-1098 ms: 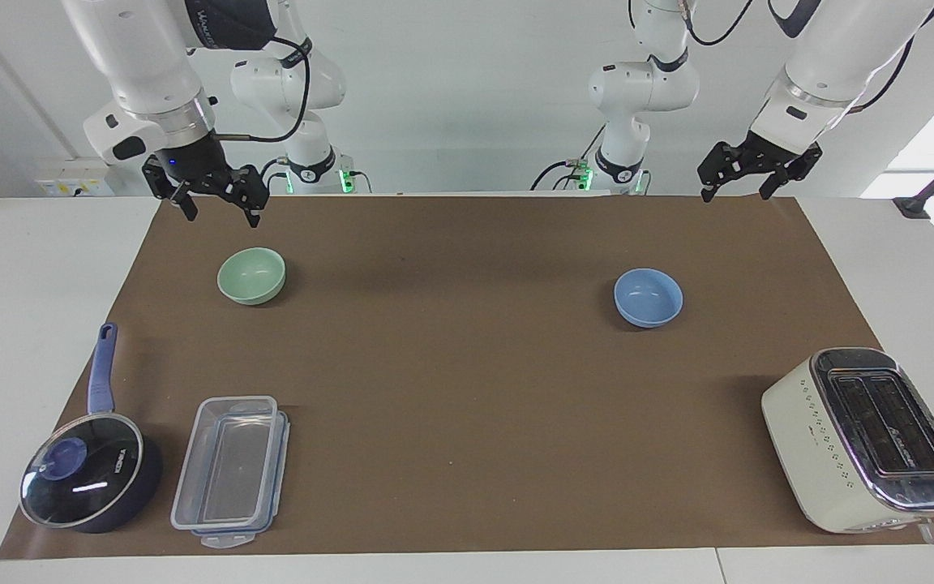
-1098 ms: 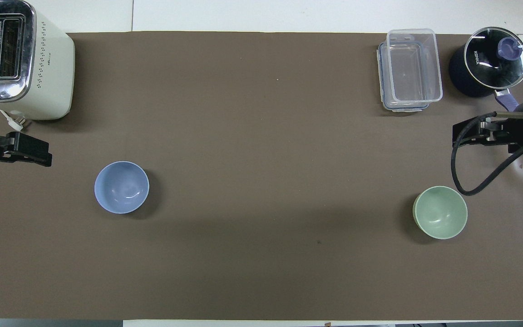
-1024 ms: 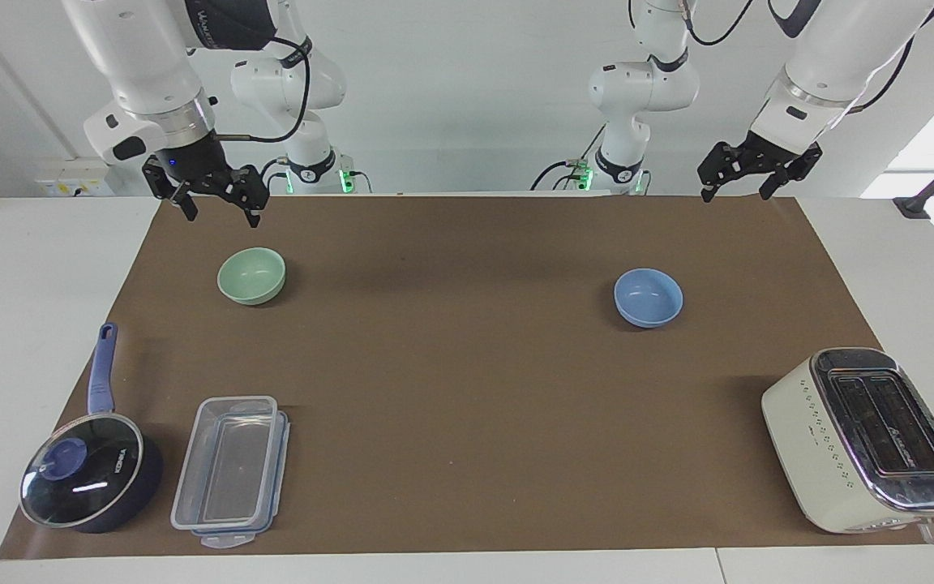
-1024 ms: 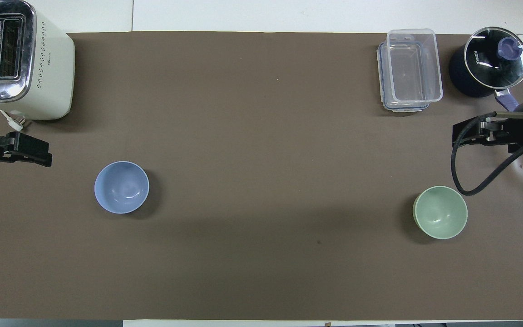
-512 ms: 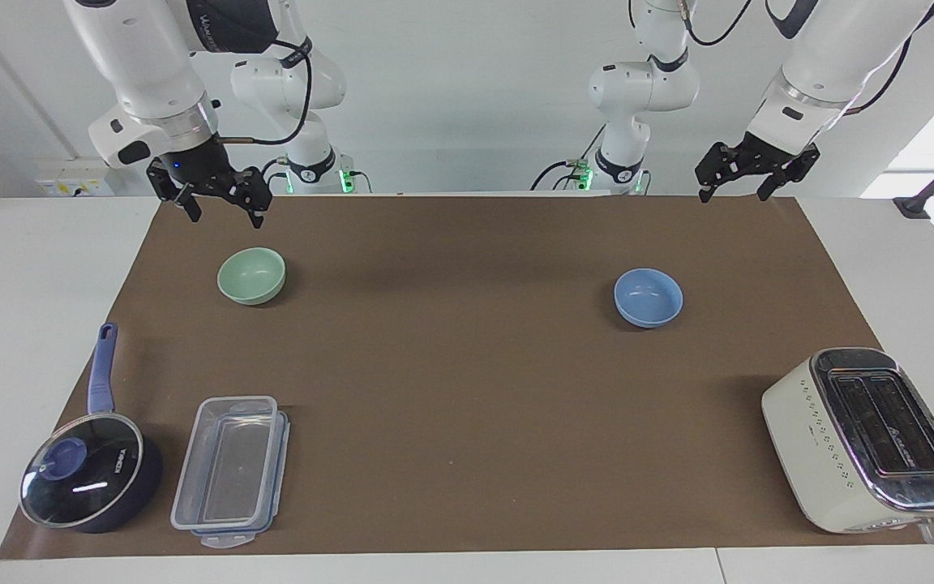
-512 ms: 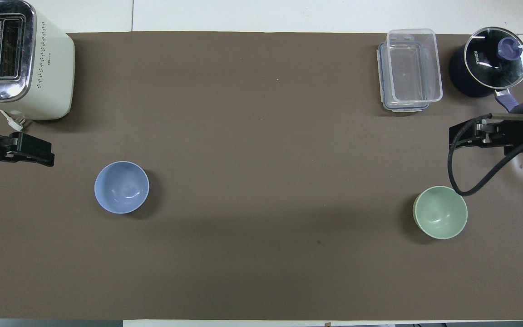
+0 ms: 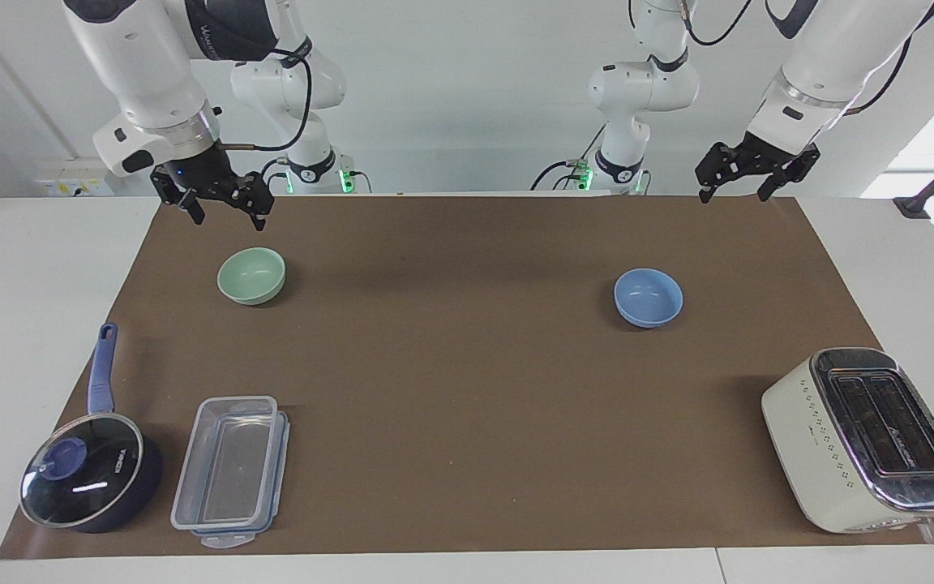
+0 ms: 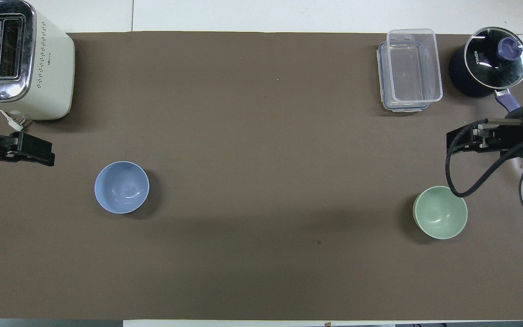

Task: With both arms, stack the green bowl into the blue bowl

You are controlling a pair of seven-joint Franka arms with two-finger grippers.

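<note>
The green bowl [image 7: 251, 275] [image 8: 440, 212] stands upright on the brown mat toward the right arm's end. The blue bowl [image 7: 649, 297] [image 8: 121, 187] stands upright toward the left arm's end, a long way from the green one. Both bowls have nothing in them. My right gripper [image 7: 228, 217] [image 8: 454, 141] hangs open in the air over the mat near the green bowl, not touching it. My left gripper [image 7: 733, 195] [image 8: 49, 153] hangs open over the mat's edge at the left arm's end, well apart from the blue bowl. Neither gripper holds anything.
A cream toaster [image 7: 868, 438] [image 8: 16, 59] stands at the left arm's end, farther from the robots than the blue bowl. A clear plastic box [image 7: 228, 469] [image 8: 410, 68] and a dark blue lidded saucepan [image 7: 86, 478] [image 8: 488, 61] stand farther out than the green bowl.
My right gripper has drifted a little toward the table's middle, still raised near the green bowl. The left gripper has barely shifted. Both bowls stay put.
</note>
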